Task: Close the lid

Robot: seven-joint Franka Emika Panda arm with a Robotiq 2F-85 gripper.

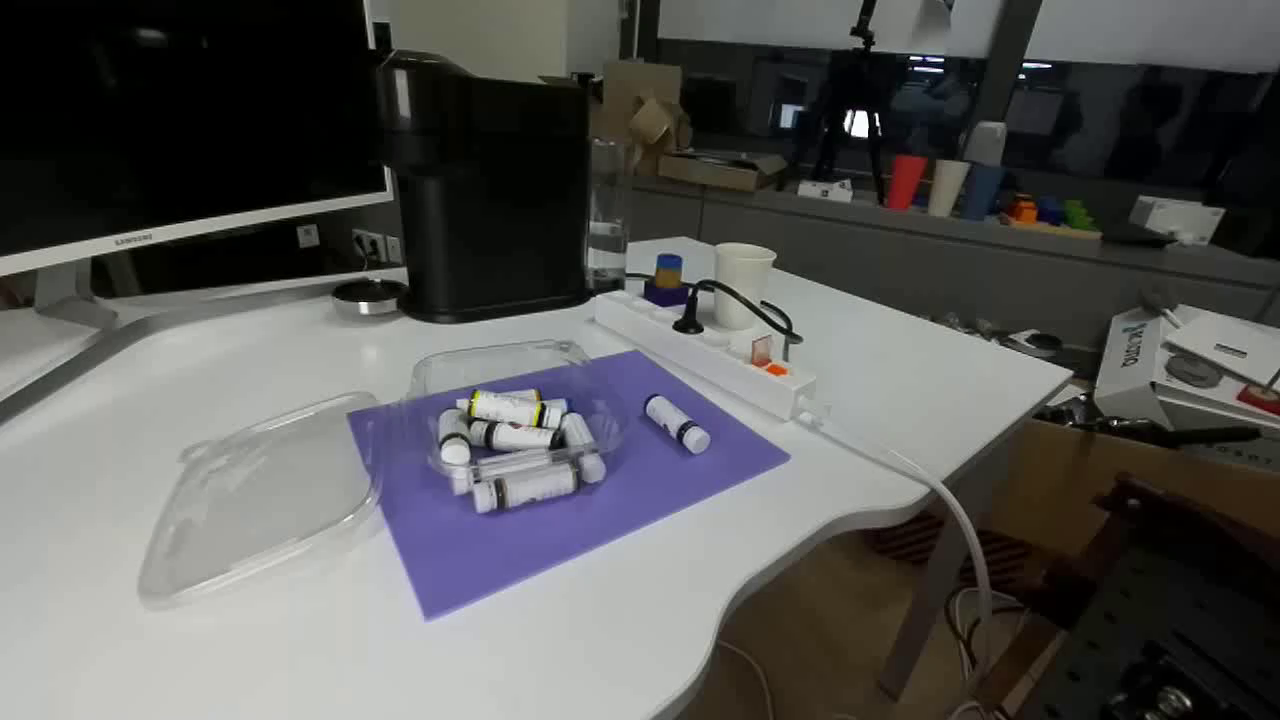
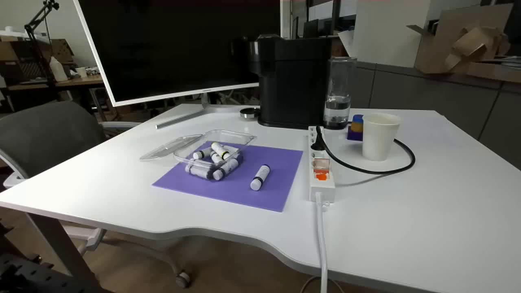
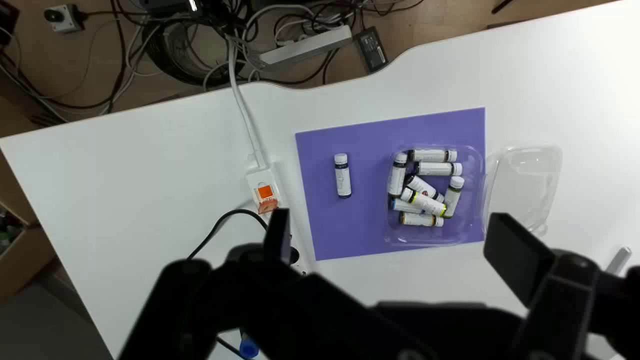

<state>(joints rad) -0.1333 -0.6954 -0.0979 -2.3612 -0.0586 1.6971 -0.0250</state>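
The clear lid [image 1: 265,490] lies open beside a clear plastic container [image 1: 590,385], its near edge at the container's rim. I cannot tell if they are joined. The lid also shows in an exterior view [image 2: 171,147], looking slightly tilted, and at the right in the wrist view [image 3: 525,182]. The container [image 3: 462,232] stands on the purple mat [image 1: 560,560] and holds several white-labelled bottles [image 3: 422,202]. My gripper [image 3: 389,220] is open and empty, well above the table; its fingers show only in the wrist view and are out of both exterior views.
One loose bottle [image 3: 343,175] lies on the mat beside the container. A white power strip [image 1: 710,350] with a black cable runs along the mat's side. A paper cup [image 2: 380,136], a tall black machine [image 1: 490,190] and a monitor [image 2: 179,49] stand behind.
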